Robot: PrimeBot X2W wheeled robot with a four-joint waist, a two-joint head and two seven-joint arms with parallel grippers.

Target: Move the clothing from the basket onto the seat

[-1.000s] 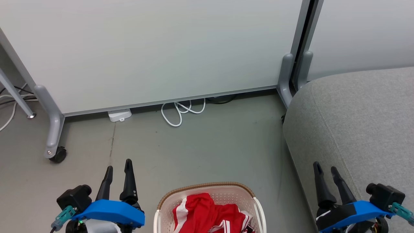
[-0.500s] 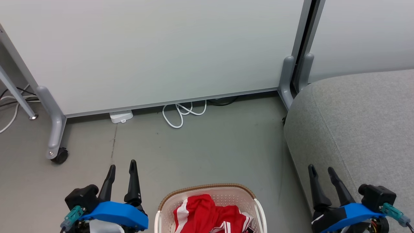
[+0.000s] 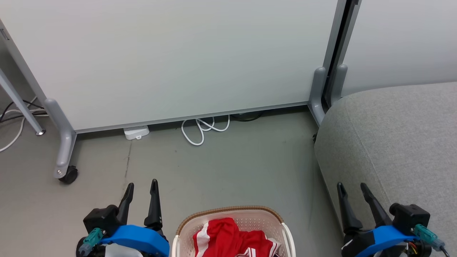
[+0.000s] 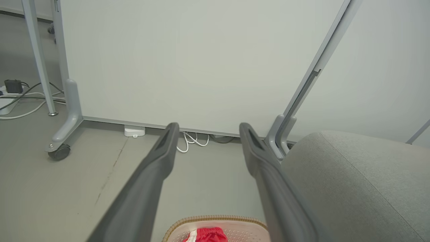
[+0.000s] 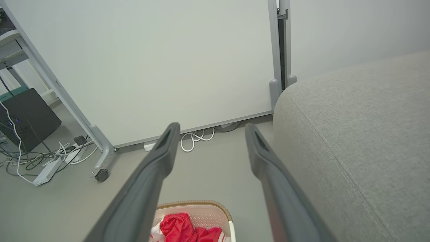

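— So, where's the clothing?
— Bunched up red inside the basket, on the floor near the grey seat.
— And the claws?
— Both spread wide and empty: the left claw and the right claw flank the basket without touching it.

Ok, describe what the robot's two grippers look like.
The left gripper and right gripper match: each has two long, dark grey fingers tapering to narrow tips, slotted near the tip. Each rises from a bright blue curved cover, beside a black boxy module carrying a teal plug. A thin dark cable leaves the right one's plug.
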